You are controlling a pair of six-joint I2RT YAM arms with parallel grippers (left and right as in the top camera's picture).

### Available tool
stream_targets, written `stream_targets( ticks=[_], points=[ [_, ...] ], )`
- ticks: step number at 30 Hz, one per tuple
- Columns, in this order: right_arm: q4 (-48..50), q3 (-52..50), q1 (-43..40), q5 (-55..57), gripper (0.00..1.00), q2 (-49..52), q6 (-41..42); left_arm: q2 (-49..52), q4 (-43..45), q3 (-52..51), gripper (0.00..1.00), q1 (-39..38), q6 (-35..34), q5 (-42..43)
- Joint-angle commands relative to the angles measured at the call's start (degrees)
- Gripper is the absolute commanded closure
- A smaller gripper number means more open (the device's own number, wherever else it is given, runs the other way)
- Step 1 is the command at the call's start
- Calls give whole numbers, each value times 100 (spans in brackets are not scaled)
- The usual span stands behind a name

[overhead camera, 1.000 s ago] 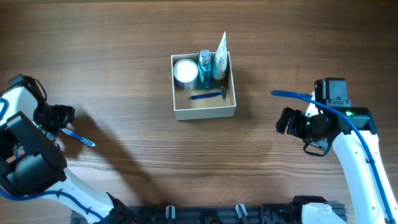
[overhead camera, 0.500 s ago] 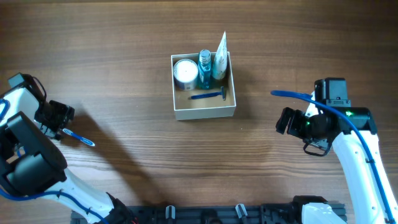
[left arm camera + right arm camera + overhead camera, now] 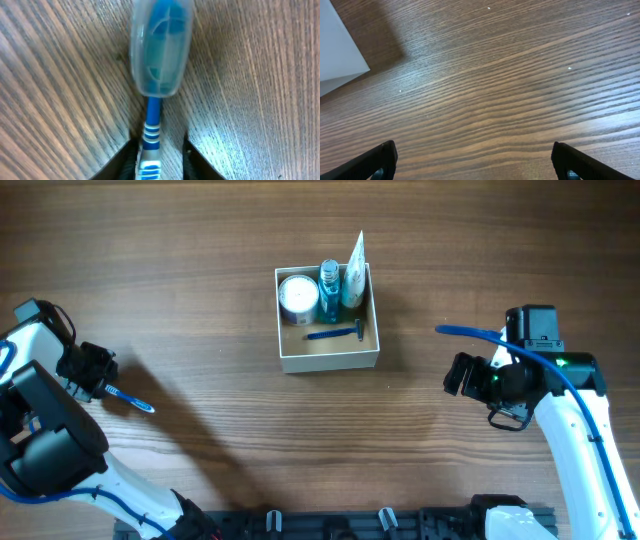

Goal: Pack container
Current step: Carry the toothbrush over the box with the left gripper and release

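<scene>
The container [image 3: 330, 362], a square white-walled box with a tan inside, sits at the table's middle back. In it are a white-lidded jar [image 3: 297, 297], a blue bottle [image 3: 330, 290], a white tube [image 3: 353, 270] and a blue razor [image 3: 335, 333]. A blue-and-white toothbrush [image 3: 130, 401] with a clear cap over its head [image 3: 161, 47] lies on the wood at far left. My left gripper [image 3: 98, 378] straddles its handle [image 3: 152, 127]. The jaws stand narrow: the left finger touches the handle and a gap shows at the right finger [image 3: 192, 160]. My right gripper [image 3: 457, 373] hovers open and holds nothing.
In the right wrist view the container's white corner [image 3: 337, 55] shows at the upper left, with bare wood under the open fingers [image 3: 375, 162]. The right arm's blue cable [image 3: 470, 332] arcs toward the box. A dark rail [image 3: 350, 525] runs along the front edge.
My left gripper's jaws have closed in around the toothbrush handle. The toothbrush has shifted slightly. The right arm has not moved.
</scene>
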Motion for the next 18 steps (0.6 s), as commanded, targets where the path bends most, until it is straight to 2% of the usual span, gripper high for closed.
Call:
stream_targets(
  ticks=[1,2,4,10,18],
  points=[
    [-2,-15,15,-90,0,22,-98,466,-162,-387,81,13,4,-166],
    [-2,-15,15,-90,0,22,-101,466,-168,-387,88,13,4,-166],
    [-2,-15,15,-90,0,20,-98,466,-186,-387,95,13,4,-160],
    [-2,-15,15,-90,0,22,-101,461,-181,-382,96,13,2,13],
    [0,-15,15,-90,0,22,-103,-166,-334,76,96,-79,52,970]
  ],
)
